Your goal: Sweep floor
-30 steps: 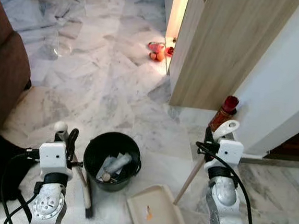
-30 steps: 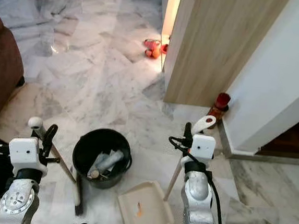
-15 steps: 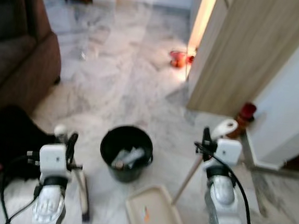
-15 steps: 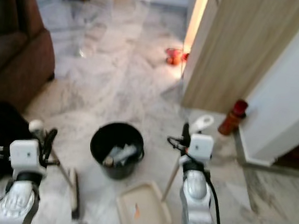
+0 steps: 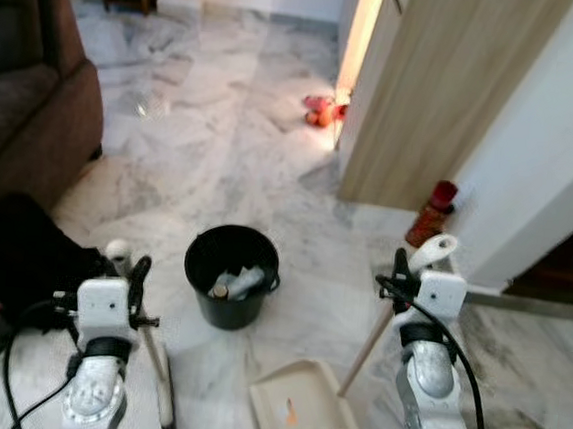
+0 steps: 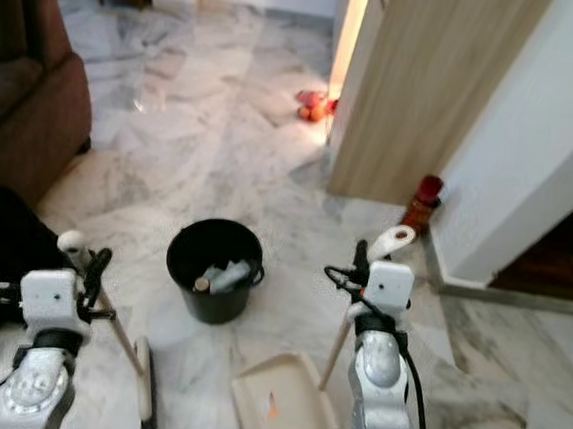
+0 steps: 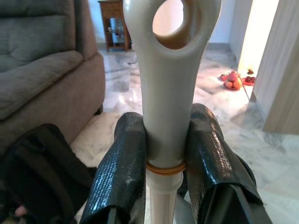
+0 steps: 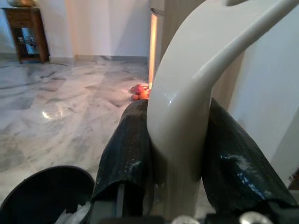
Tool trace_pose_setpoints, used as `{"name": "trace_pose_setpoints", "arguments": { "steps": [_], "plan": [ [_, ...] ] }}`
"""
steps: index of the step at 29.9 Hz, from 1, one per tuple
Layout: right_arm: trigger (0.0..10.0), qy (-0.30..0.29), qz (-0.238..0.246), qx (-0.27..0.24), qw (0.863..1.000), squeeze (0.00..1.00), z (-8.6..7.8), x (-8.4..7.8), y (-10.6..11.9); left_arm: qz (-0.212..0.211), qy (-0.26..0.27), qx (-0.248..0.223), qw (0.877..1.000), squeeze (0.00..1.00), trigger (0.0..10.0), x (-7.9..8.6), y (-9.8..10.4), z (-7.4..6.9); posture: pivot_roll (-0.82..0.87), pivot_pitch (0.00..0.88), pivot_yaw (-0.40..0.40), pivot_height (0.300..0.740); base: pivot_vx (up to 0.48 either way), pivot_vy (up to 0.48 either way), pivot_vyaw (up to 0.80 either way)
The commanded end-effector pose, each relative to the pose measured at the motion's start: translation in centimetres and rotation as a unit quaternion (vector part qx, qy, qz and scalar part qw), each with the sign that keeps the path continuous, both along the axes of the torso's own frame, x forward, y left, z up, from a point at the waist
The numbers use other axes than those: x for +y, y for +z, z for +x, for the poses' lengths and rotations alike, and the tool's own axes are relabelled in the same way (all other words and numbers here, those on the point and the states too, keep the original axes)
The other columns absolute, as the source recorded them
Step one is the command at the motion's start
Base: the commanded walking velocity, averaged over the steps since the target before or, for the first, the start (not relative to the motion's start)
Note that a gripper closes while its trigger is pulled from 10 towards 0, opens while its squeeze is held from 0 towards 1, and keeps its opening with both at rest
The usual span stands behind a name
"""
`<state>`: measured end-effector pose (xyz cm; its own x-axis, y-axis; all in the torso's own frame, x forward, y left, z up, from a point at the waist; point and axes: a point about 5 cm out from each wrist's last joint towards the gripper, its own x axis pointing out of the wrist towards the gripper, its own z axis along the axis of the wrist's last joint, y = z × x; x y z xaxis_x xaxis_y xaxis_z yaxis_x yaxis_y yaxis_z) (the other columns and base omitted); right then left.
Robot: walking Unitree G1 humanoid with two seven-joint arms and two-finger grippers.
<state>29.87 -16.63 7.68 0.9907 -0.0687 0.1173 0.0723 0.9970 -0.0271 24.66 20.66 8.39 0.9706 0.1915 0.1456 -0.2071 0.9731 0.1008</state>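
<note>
1. Left gripper [image 7: 166, 154] at 8 o'clock in the head view, clamped on the cream broom handle [image 7: 167, 93]; both black fingers [image 7: 122, 163] press the handle just under its hanging loop.
2. Broom [image 5: 157, 374] slants down from that gripper to the marble floor [image 5: 222, 149]; head sits at about 7 o'clock, near the frame edge.
3. Right gripper [image 8: 175, 140] at 4 o'clock, closed on the curved cream dustpan handle [image 8: 187, 102].
4. Dustpan stick [image 5: 368, 342] runs down to the dustpan tray [image 5: 301, 417] at 6 o'clock, flat on the floor, with a small orange scrap [image 5: 290, 412] inside.
5. Black bin [image 5: 231, 275] at centre, between the two arms, just beyond the tray; holds some pale rubbish.
6. Brown sofa [image 5: 25, 101] at 10 o'clock, black bag [image 5: 11, 261] at 9 o'clock beside it.
7. Wooden door panel [image 5: 448, 88] at 1 o'clock, red bottle [image 5: 432, 212] at its base by the white wall.
8. Small red-orange items [image 5: 321, 110] on the floor at 12 o'clock by the lit doorway.
</note>
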Motion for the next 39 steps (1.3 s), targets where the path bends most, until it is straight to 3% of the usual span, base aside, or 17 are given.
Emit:
{"name": "trace_pose_setpoints", "arguments": {
  "steps": [1,5,39],
  "plan": [
    [10.0,-0.002,0.004,-0.009,1.000,0.00,0.19,-0.13,0.38,0.003,0.002,-0.011,1.000,0.00,10.0,-0.16,0.23,-0.08,0.00,0.098,-0.063,0.740,0.000,0.000,0.00],
    [10.0,-0.003,0.007,0.001,1.000,0.00,0.30,-0.03,0.21,0.007,0.003,-0.008,1.000,0.00,10.0,-0.01,0.22,0.01,0.00,0.100,-0.061,0.740,0.000,0.000,-0.10],
    [10.0,-0.015,0.012,0.004,1.000,0.00,0.28,-0.24,0.11,0.004,-0.017,-0.006,1.000,0.00,10.0,-0.46,0.36,0.66,-0.01,0.129,-0.055,0.740,0.000,0.000,-0.80]
  ]
}}
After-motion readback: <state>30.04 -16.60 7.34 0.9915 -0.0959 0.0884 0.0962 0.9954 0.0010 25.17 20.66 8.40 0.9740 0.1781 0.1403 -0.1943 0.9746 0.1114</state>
